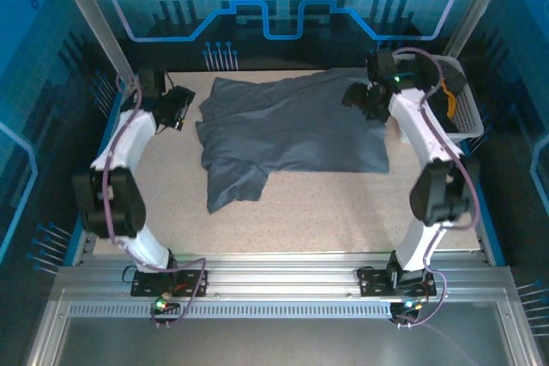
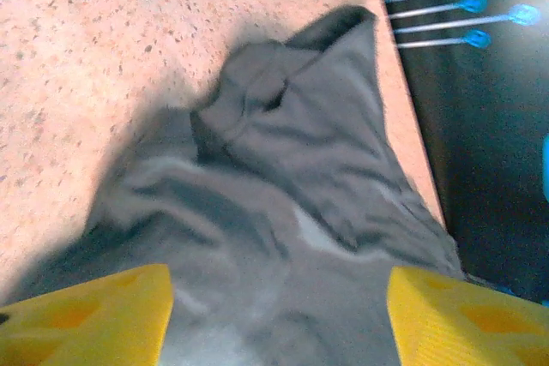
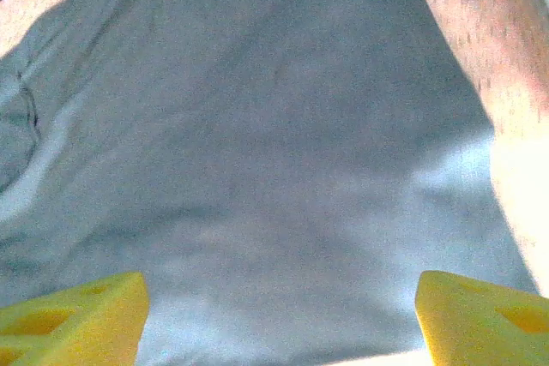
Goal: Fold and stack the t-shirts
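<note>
A slate-grey t-shirt [image 1: 292,130] lies spread and rumpled across the far half of the table, one part trailing toward the near left. My left gripper [image 1: 184,109] hovers at its far left edge, jaws open; in the left wrist view its yellow fingertips [image 2: 86,319] stand wide apart above bunched grey cloth [image 2: 292,169]. My right gripper [image 1: 364,99] sits at the shirt's far right corner, open too. Its yellow fingertips [image 3: 73,319] frame smooth grey fabric [image 3: 257,143]. Neither holds anything.
A white mesh basket [image 1: 459,105] stands at the far right behind the right arm, with something dark and orange inside. Bare speckled tabletop [image 1: 317,212] lies between the shirt and the arm bases. The table's back edge runs just beyond the shirt.
</note>
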`<action>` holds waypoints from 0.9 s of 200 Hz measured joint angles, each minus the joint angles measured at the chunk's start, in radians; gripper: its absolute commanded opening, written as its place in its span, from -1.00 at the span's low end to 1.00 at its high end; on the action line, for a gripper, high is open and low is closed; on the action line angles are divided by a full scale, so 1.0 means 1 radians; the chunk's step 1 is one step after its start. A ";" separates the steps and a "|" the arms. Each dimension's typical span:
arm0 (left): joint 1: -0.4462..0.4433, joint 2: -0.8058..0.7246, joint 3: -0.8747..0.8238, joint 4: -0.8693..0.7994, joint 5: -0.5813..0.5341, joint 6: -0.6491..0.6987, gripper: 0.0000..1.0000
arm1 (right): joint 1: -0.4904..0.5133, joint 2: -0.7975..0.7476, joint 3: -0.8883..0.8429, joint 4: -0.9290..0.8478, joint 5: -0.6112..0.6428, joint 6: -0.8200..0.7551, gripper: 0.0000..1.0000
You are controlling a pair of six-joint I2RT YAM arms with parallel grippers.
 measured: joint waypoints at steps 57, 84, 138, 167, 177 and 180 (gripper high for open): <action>-0.121 -0.117 -0.389 0.004 0.058 -0.006 0.06 | 0.000 -0.168 -0.472 0.045 -0.023 0.043 0.47; -0.166 -0.119 -0.500 -0.027 0.088 -0.038 0.06 | -0.050 -0.168 -0.520 0.032 -0.026 0.031 0.42; -0.220 -0.105 -0.528 -0.012 0.108 -0.063 -0.35 | -0.098 -0.082 -0.464 0.041 -0.023 -0.032 0.30; -0.236 -0.023 -0.521 0.010 0.108 -0.066 -0.99 | -0.097 0.025 -0.406 0.047 -0.025 -0.049 0.23; -0.237 -0.011 -0.533 0.024 0.117 -0.063 -1.00 | -0.096 0.060 -0.380 0.046 -0.025 -0.051 0.20; -0.237 -0.015 -0.537 0.028 0.119 -0.076 -1.00 | -0.096 0.073 -0.372 0.044 -0.025 -0.055 0.19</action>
